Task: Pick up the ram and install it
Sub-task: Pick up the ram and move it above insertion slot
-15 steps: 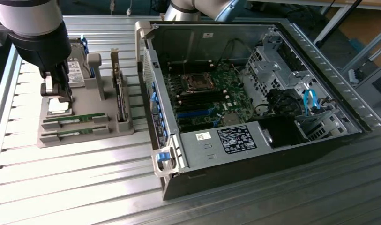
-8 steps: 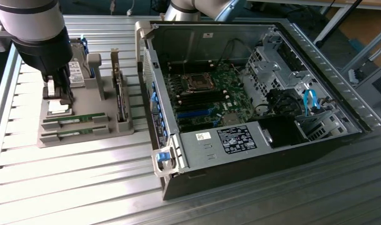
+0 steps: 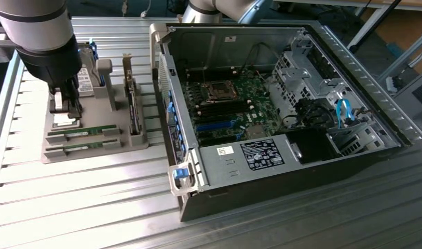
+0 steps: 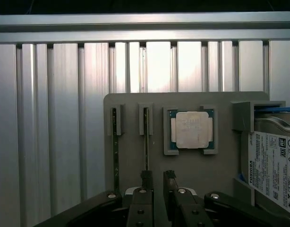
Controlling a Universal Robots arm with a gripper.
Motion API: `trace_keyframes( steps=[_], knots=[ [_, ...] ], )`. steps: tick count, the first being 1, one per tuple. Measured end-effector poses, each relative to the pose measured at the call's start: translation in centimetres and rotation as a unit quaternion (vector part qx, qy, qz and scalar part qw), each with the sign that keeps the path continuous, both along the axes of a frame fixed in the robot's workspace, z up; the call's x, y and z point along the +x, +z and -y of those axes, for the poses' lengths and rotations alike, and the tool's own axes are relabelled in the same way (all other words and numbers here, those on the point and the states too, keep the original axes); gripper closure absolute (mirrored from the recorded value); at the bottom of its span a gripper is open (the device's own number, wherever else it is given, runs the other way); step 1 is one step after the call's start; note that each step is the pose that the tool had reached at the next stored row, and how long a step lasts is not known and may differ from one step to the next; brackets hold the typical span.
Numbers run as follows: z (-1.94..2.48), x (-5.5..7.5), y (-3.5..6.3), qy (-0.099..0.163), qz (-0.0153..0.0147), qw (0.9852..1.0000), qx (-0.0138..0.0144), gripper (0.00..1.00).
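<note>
The gripper (image 4: 157, 182) hangs open and empty just over the grey holder (image 4: 131, 156), whose slots hold the ram (image 4: 146, 135) on edge, apparently leaving its long faces free for pinching

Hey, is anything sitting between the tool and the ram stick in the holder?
Nothing visible does: the open tool hangs over the ram in its grey holder, the processor off to one side.
</note>
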State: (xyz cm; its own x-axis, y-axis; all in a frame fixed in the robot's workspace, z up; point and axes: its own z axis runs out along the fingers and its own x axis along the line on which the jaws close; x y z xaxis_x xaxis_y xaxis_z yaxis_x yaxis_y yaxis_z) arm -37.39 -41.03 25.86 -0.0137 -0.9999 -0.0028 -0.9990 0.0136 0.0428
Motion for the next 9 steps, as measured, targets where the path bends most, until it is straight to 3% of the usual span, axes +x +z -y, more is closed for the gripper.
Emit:
trace_keyframes(
  steps=[4, 9],
  knots=[
    [0.22, 0.00, -0.01, 0.000, 0.0001, 1.0000, 0.0000, 0.76],
    [1.00, 0.00, -0.01, 0.000, 0.0001, 1.0000, 0.0001, 0.76]
  ],
)
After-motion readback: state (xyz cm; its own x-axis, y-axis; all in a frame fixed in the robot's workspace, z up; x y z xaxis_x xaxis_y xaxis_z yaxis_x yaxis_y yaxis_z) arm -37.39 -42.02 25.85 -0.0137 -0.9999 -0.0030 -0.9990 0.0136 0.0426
